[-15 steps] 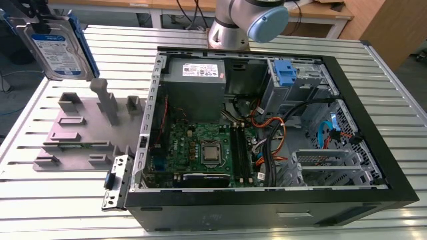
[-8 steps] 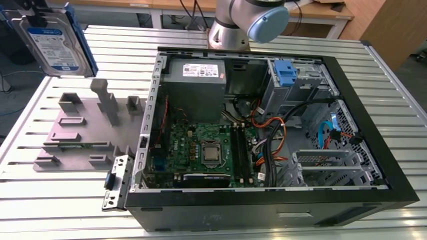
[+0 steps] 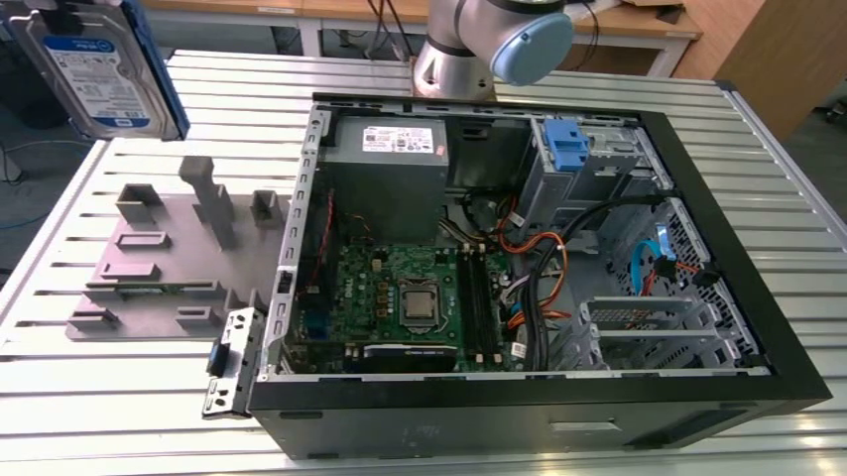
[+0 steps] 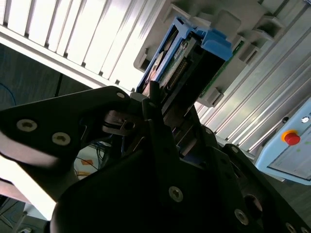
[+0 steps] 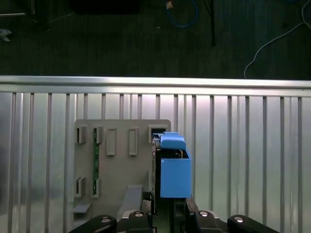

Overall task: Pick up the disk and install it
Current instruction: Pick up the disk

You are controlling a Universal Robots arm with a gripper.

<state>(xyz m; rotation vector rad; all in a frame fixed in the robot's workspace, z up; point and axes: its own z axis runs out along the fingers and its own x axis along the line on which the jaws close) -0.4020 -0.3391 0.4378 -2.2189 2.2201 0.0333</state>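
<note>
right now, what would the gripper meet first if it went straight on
Probably the grey fixture plate on the slatted table, with the disk in the gripper touching first; depth is unclear.

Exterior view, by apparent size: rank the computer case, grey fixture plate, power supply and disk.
1. computer case
2. grey fixture plate
3. power supply and disk: they look about alike. The disk is in the air, likely nearer the camera, and cut by the picture's edge, so I won't rank them.
</note>
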